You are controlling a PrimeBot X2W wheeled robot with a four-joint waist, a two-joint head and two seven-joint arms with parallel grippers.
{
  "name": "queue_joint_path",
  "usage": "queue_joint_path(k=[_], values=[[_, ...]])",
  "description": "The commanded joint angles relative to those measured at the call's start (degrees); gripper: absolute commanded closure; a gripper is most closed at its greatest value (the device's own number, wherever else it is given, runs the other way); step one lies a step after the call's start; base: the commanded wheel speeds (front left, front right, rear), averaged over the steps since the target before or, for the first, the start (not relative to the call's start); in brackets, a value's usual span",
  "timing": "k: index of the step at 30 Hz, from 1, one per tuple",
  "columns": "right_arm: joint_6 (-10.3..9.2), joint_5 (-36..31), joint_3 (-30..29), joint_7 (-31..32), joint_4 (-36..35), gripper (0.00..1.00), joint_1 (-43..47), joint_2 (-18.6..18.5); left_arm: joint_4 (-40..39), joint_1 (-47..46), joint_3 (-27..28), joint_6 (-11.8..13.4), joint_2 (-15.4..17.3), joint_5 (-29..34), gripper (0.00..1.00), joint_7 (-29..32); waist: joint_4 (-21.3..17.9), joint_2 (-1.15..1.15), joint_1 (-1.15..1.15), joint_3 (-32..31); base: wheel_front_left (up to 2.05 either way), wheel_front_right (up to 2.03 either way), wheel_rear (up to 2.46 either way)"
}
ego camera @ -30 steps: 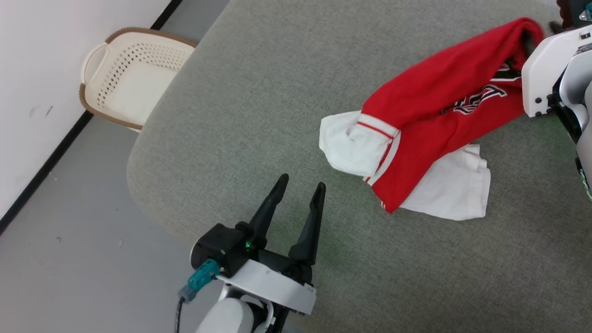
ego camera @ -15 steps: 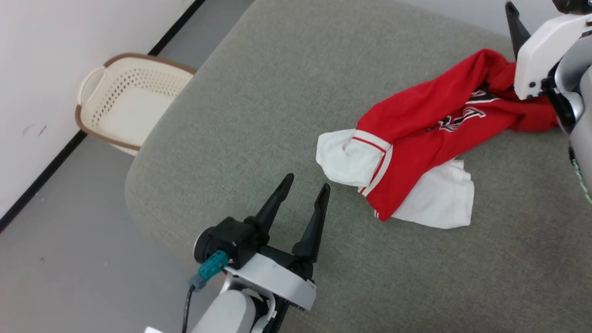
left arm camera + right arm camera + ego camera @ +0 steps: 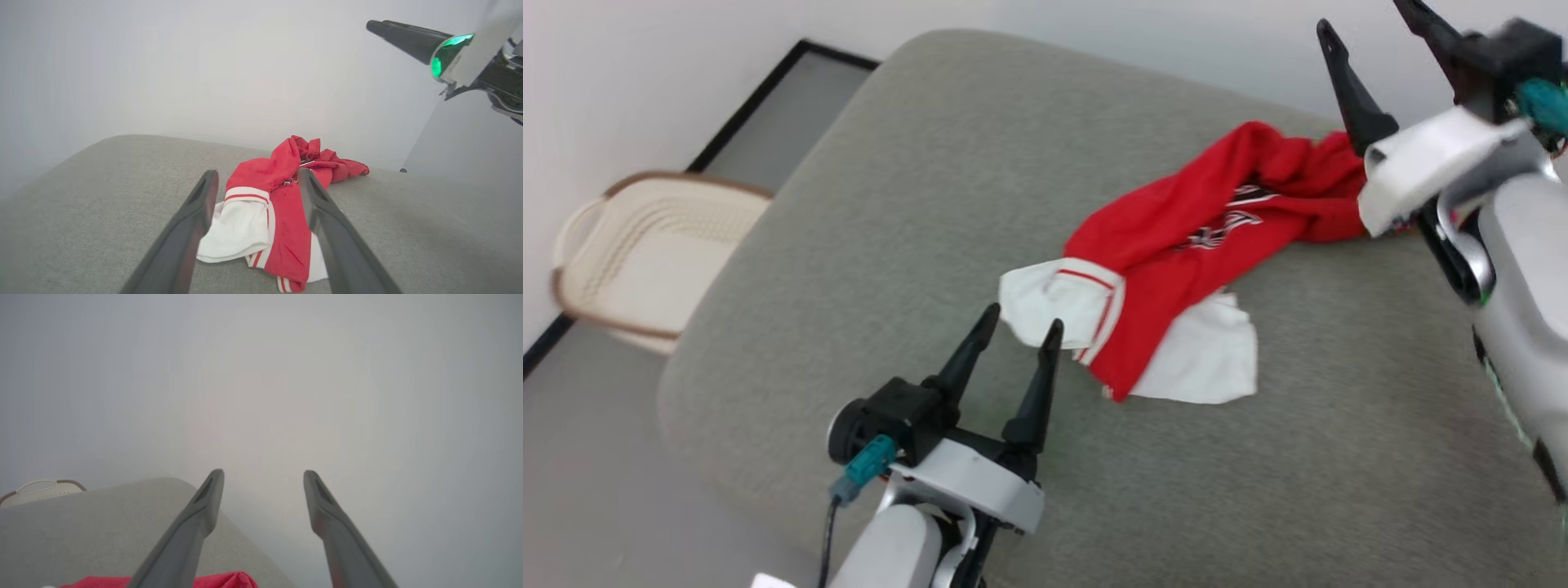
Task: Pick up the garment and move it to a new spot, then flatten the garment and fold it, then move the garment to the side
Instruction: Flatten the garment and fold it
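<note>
The garment (image 3: 1192, 220), a red jersey shirt with white sleeves, lies crumpled in a long heap on the grey padded surface (image 3: 931, 204). My left gripper (image 3: 1023, 318) is open, its fingertips just short of the near white sleeve (image 3: 1045, 302). In the left wrist view the garment (image 3: 282, 204) lies ahead between the spread fingers of that gripper (image 3: 257, 174). My right gripper (image 3: 1364, 16) is open and empty, raised above the garment's far red end. Its wrist view shows the open gripper (image 3: 263, 473) against a pale wall, with the garment (image 3: 229, 580) at the bottom edge.
A cream perforated laundry basket (image 3: 645, 253) stands on the floor at the left, beside the padded surface and against the white wall. The surface's rounded edge (image 3: 686, 359) runs near my left arm. Bare grey fabric lies in front of and to the right of the garment.
My right gripper has opened, let go of the garment's red end and risen; that end now lies on the surface. The head camera has shifted. My left gripper is nearer the white sleeve.
</note>
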Motion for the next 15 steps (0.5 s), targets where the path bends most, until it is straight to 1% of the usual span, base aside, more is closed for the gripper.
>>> queue_joint_path(k=[1,3,7,11,15], values=[[-0.06,-0.83,-2.14,-0.14,-5.43,0.0,4.57,-0.34,0.04,0.91,0.93,-0.31,0.03,0.5,0.0,0.0,-5.18,0.0,0.0,-2.33,0.0,0.0,0.0],[-0.06,-2.02,-4.69,-0.16,-11.19,0.0,9.52,-0.77,0.0,1.12,1.65,-0.43,0.02,1.06,0.0,0.0,-6.63,0.0,0.0,-2.78,0.0,0.0,0.0],[-0.06,-5.07,-9.2,-0.17,-20.97,0.0,18.13,-0.18,0.01,1.85,3.21,-0.69,0.02,2.0,0.0,0.0,-9.54,0.0,0.0,-3.66,0.0,0.0,0.0],[-0.06,-7.18,-13.17,-0.17,-26.97,0.0,25.48,1.19,0.26,2.37,4.31,-0.93,0.02,3.03,0.0,0.0,-11.94,0.0,0.0,-4.48,0.0,0.0,0.0],[-0.06,-8.64,-16.86,-0.18,-30.47,0.0,31.82,3.26,0.11,3.5,5.42,-1.14,0.12,3.92,0.0,0.0,-14.31,0.0,0.0,-5.59,0.0,0.0,0.0]])
